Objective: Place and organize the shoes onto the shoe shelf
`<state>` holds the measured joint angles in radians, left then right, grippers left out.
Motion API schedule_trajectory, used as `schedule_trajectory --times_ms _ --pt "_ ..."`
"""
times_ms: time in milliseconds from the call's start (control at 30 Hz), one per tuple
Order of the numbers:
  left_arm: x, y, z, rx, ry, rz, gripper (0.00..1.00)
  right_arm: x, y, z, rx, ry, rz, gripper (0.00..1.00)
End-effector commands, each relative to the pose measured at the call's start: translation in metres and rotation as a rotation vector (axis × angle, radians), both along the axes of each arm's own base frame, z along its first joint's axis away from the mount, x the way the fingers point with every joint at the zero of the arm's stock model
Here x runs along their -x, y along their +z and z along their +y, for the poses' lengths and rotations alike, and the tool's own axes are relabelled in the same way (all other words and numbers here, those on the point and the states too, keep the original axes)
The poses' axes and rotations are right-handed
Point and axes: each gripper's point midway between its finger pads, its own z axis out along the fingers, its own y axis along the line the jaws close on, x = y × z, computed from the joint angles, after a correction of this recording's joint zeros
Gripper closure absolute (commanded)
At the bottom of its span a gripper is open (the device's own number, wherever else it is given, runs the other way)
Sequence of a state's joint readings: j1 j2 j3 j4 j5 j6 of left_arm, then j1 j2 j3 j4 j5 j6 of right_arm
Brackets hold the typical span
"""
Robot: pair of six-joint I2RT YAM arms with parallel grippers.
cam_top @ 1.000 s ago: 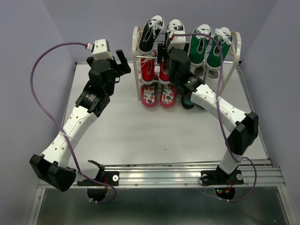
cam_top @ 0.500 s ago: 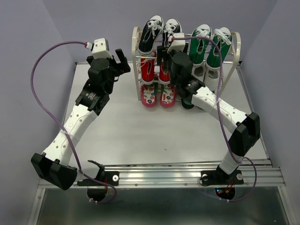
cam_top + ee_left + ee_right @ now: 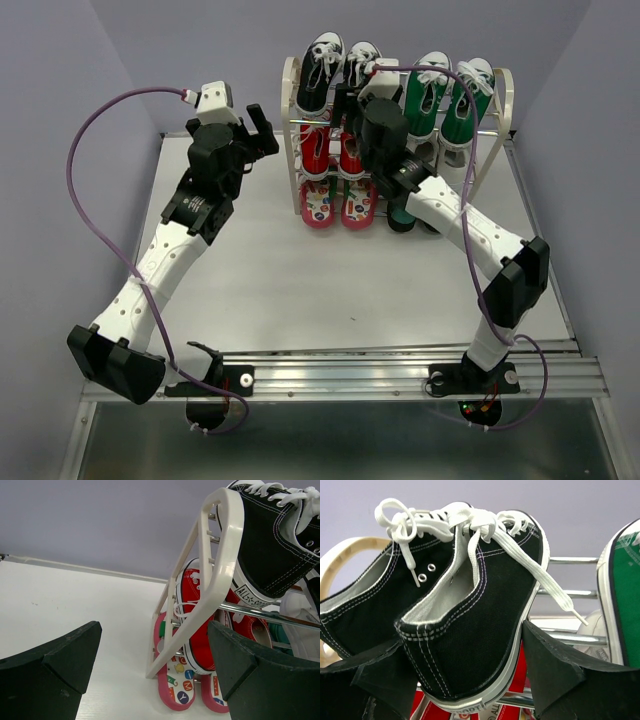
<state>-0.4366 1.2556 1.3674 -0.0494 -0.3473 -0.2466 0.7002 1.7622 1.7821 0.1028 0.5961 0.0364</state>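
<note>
The shoe shelf (image 3: 291, 120) stands at the back of the table. Its top tier holds one black-white sneaker (image 3: 320, 72) on the left. Beside it, my right gripper (image 3: 354, 103) is shut on the heel of the second black-white sneaker (image 3: 480, 605), which rests above the top rods (image 3: 570, 594). Red sneakers (image 3: 318, 150) fill the left half of the middle tier, with the flip-flops (image 3: 320, 205) below them. My left gripper (image 3: 258, 126) hangs open and empty just left of the shelf's cream side frame (image 3: 220, 555). In the left wrist view a red sneaker (image 3: 200, 625) and a flip-flop (image 3: 175, 685) lie beyond that frame.
Green-and-white sneakers (image 3: 448, 92) take the right half of the top tier, close to the held shoe. Dark green boots (image 3: 402, 214) stand low on the right under my right arm. Grey walls close in the table on three sides.
My right gripper has shifted slightly left and toward the shelf, carrying the black-white sneaker closer to its mate. The left arm has barely moved.
</note>
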Motion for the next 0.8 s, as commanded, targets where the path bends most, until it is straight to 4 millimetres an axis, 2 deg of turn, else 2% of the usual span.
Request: schedule_trajectory --times_ms 0,233,467,533,567,633,667,767 --pt "0.000 0.013 0.001 0.026 -0.001 -0.045 0.01 0.013 0.027 0.033 -0.104 0.134 -0.053 0.72" --pt "-0.001 0.011 0.000 0.030 -0.004 -0.039 0.01 0.016 -0.006 0.044 -0.078 0.191 0.006 0.67" --pt "-0.003 0.010 -0.002 0.031 -0.018 -0.037 0.01 0.019 -0.014 0.045 -0.065 0.208 0.020 0.63" --pt "-0.004 0.010 -0.003 0.032 -0.019 -0.035 0.01 0.020 -0.014 0.042 -0.062 0.200 0.019 0.54" --pt "-0.004 0.010 -0.003 0.034 -0.019 -0.035 0.01 0.020 -0.012 0.040 -0.064 0.190 0.016 0.43" --pt "-0.004 0.011 -0.004 0.035 -0.022 -0.038 0.01 0.022 -0.009 0.036 -0.061 0.179 0.014 0.34" --pt "-0.004 0.012 -0.004 0.038 -0.022 -0.038 0.01 0.023 -0.007 0.033 -0.064 0.167 0.012 0.26" --pt "-0.004 0.013 -0.005 0.040 -0.027 -0.039 0.01 0.025 -0.004 0.027 -0.069 0.149 0.013 0.17"
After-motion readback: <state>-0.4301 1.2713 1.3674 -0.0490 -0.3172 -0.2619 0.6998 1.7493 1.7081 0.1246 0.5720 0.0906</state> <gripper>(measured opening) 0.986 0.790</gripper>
